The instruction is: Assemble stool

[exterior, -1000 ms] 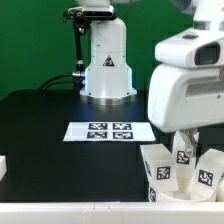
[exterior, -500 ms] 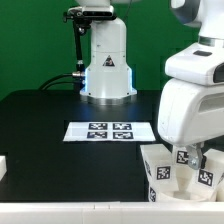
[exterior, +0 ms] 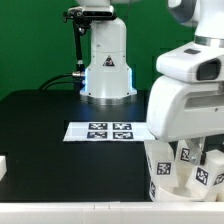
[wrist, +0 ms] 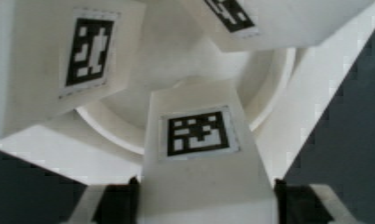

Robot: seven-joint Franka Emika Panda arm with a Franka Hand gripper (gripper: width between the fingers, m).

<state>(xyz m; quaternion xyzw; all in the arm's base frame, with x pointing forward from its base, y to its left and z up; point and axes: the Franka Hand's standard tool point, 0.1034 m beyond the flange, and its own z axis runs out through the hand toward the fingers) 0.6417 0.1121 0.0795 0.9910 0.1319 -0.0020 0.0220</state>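
Lowered since the earlier frame, the fingers (wrist: 202, 200) are seen narrowed around a leg (wrist: 202, 140) before the seat (wrist: 255, 90); the legs already stand in the seat.

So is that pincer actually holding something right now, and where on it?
It looks so: the pincer is closed around one white stool leg, gripping its two sides near the tagged end. How firm the hold is cannot be told.

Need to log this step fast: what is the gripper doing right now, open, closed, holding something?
Gripper: closed on a tagged white stool leg, one finger on each side of it.
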